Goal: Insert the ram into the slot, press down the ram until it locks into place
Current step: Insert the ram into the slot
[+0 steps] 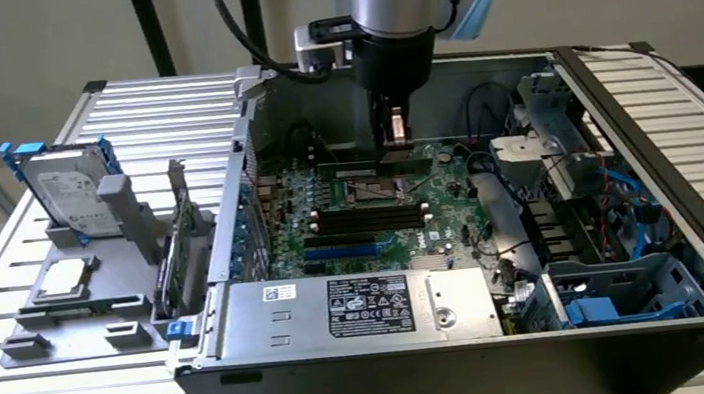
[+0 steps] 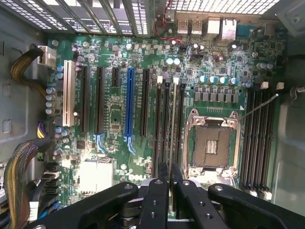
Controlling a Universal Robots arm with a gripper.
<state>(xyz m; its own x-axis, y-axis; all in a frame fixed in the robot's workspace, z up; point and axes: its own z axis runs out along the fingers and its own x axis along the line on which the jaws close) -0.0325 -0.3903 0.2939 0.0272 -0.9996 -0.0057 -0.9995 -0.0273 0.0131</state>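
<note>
- Well off from the fingers, on the exterior view's left and outside the case, a grey holder tray [image 1: 71, 314] carries a hard drive [image 1: 66, 190] standing on edge.
- The blue slot [image 2: 129, 105] lies a few sockets away from the fingers and parallel to them.
- The gripper [image 2: 169, 168] reaches down into the open computer case [image 1: 666, 128]. Its fingers [image 2: 163, 172] are pinched almost together on the ram [image 2: 173, 124], which shows edge-on as a thin pale line running away from the fingertips.
- The ram lies along the slot [image 2: 175, 88], one of four parallel black sockets directly below the fingers. Whether it is seated cannot be told.
- The CPU socket [image 2: 212, 143] sits just beside the fingers, on the side away from the blue slot. A second bank of black sockets [image 2: 257, 138] lies beyond it.
- Cables [image 1: 488, 100] and a drive cage [image 1: 556, 127] crowd the case on the exterior view's right, apart from the fingers.
</note>
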